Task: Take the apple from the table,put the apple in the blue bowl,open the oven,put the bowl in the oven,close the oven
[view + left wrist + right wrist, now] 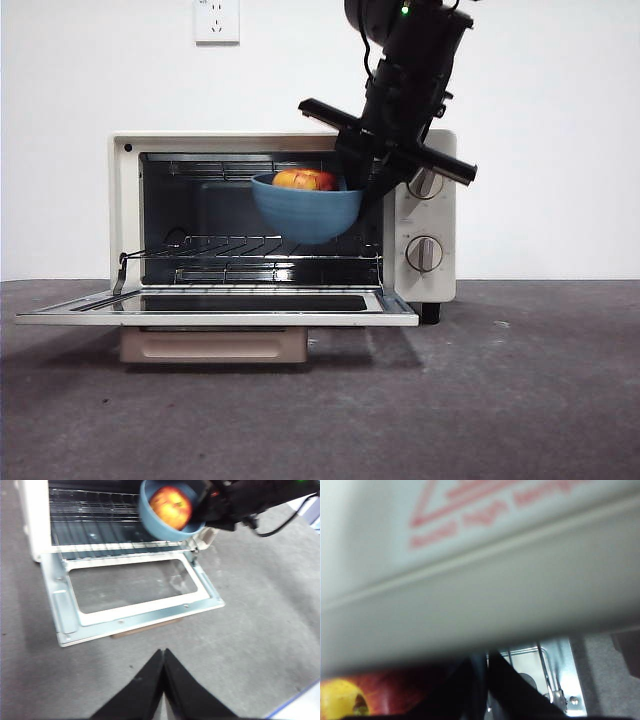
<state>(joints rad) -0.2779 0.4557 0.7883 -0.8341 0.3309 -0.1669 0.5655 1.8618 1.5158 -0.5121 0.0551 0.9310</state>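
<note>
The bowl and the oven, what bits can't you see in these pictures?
- Blue bowl: its right rim in the front view, behind the right gripper.
- Apple: lower half, behind the bowl wall.
- Oven: red warning print in the right wrist view, blurred and cut off.

1. An end effector [362,178] grips the right rim of a blue bowl [305,212], holding it above the wire rack [250,246] inside the open oven [432,270].
2. An apple [305,180] sits in the bowl.
3. The oven door [215,306] lies flat over the grey worktop [320,410].
</note>
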